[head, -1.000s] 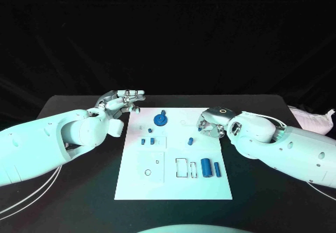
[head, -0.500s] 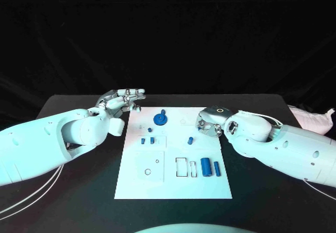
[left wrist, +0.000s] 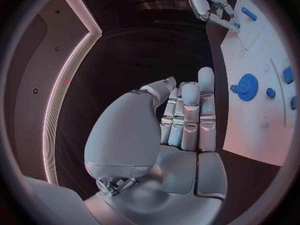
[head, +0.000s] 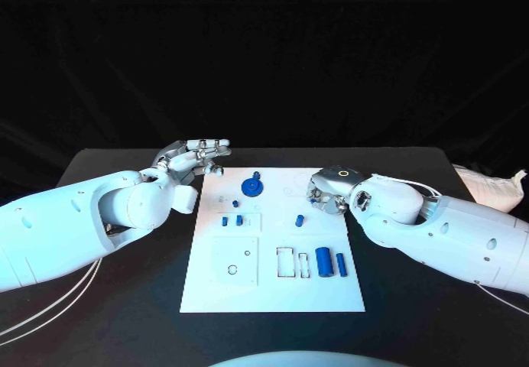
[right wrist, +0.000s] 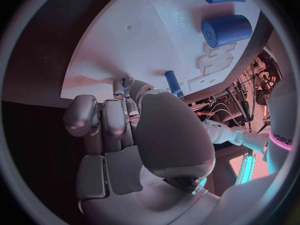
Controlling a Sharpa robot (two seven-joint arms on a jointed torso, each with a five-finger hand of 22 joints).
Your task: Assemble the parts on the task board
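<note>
I am hovering my right hand, fingers curled in on a small blue piece, at three o'clock of the small blue plastic peg lying mid white task board. It looks light, stiff and slippery; I'd pinch its middle. My left hand is idling, released, at the board's ten o'clock corner over the black desk.

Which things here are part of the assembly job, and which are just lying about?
Part of the job:
task board
blue gear
big blue cylinder
slim blue pin
small blue peg
two small blue pieces
small blue piece in the right hand
left hand
right hand

Lying about:
white bundle at the table's right edge
</note>
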